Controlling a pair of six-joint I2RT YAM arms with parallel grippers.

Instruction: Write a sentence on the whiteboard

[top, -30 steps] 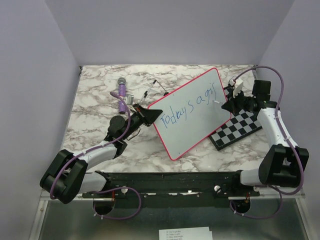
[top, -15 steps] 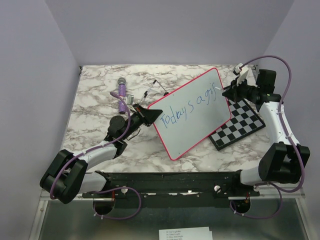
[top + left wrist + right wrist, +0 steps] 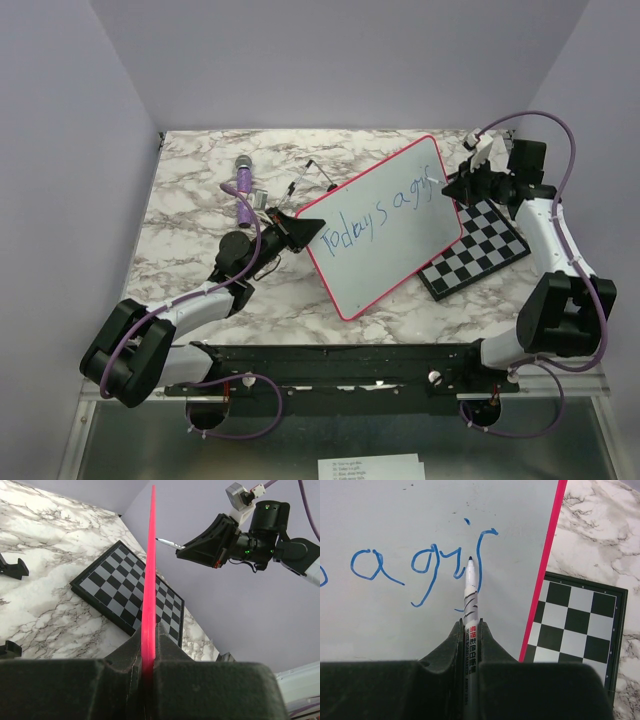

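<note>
The whiteboard [image 3: 385, 225], white with a pink-red rim, stands tilted on the marble table. My left gripper [image 3: 300, 228] is shut on its left edge; the rim [image 3: 148, 580] runs edge-on between the fingers in the left wrist view. The sentence [image 3: 375, 212] reads "Today's a gif" in blue; "a gif" [image 3: 420, 565] shows in the right wrist view. My right gripper [image 3: 462, 187] is shut on a whiteboard marker [image 3: 471, 595], its tip beside the "f" stroke near the board's right edge. The marker tip [image 3: 165, 541] also shows in the left wrist view.
A black-and-white chessboard [image 3: 480, 252] lies flat at the board's right, also in the right wrist view [image 3: 580, 625]. A purple microphone-like object [image 3: 244, 190] and a thin black stand [image 3: 310, 175] lie at the back left.
My right gripper has moved up and back along the board's right edge with the marker. The "f" stroke has been added after "gi". The left arm has not moved.
</note>
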